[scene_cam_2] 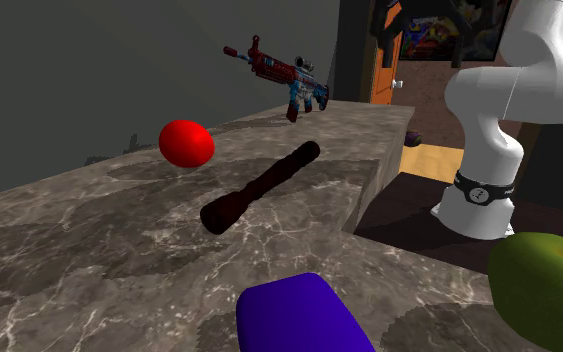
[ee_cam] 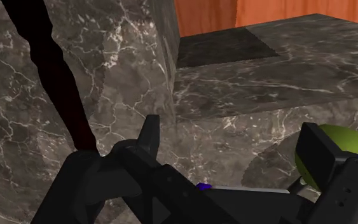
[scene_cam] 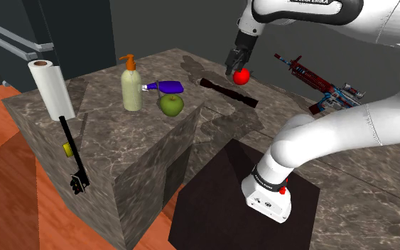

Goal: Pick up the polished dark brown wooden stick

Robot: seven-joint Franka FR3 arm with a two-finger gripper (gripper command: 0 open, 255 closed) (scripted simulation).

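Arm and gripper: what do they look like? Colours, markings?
The arm has glossy white rounded links with dark bands at the joints; one band bears a small white emblem. A red dot sits near its base. The gripper is all black, with two blocky fingers.

Dark, glossy stick [scene_cam: 228,93] — lying flat on the marble counter [scene_cam: 102,91].

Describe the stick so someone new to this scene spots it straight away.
Start at the dark marbled counter, on the stretch between the green apple and the red-and-blue toy rifle. The stick lies flat there, next to the red ball. It is the only long, slim, near-black rod on the top, thicker at one end, among round neighbours.
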